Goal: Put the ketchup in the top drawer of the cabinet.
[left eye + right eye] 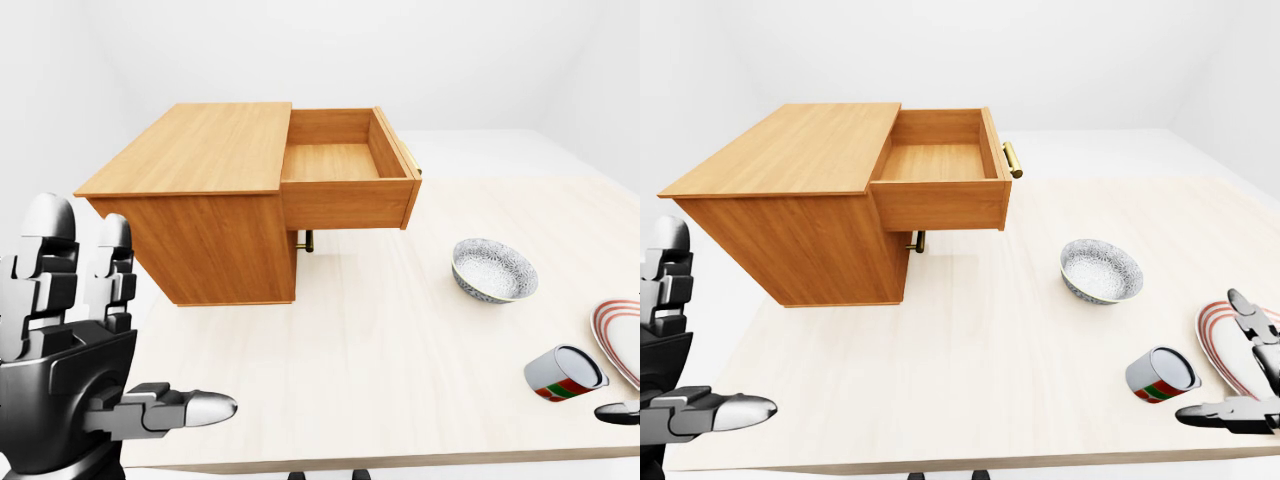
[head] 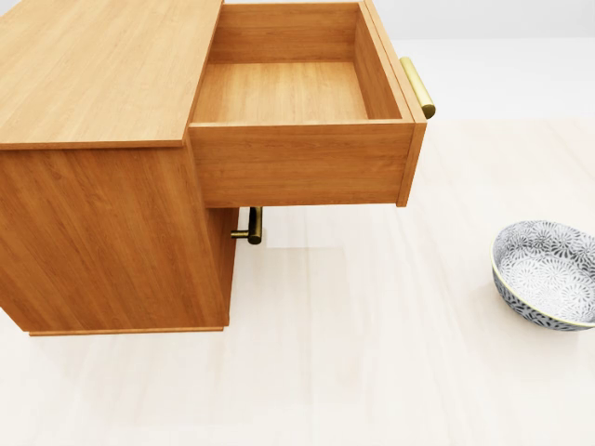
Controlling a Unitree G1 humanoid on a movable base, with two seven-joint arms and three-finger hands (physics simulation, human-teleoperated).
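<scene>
2 hands show at the bottom corners of the eye views, and neither holds anything. The left hand (image 1: 75,370) fills the lower left of the left-eye view, fingers upright and thumb stretched sideways, fully spread. The right hand (image 1: 1240,385) enters at the lower right of the right-eye view; its fingers are parted, 1 reaching low toward the left and the others raised above, with nothing between them.

The cabinet (image 1: 200,200) sits in the upper left of the table (image 1: 380,350), and its top drawer (image 2: 288,93) is already pulled out toward the right of the frame and shows a bare wooden floor. A brass handle (image 2: 417,85) runs along its right-hand face, and a second handle (image 2: 253,226) peeks out beneath it.

No upright ketchup bottle is plain to see. The only candidate is a small cylindrical container (image 1: 1162,375) with a white body and red and green bands, lying on its side in the lower right, just beside the right hand and near a red-rimmed plate (image 1: 1225,345); I cannot confirm it is the ketchup. A patterned bowl (image 1: 1100,270) stands between it and the cabinet.

The opening step looks done, so the step in hand is the pick-up. Next, the right hand likely needs to close around the lying container, lift it clear of the bowl, and carry it up-left over the drawer.
</scene>
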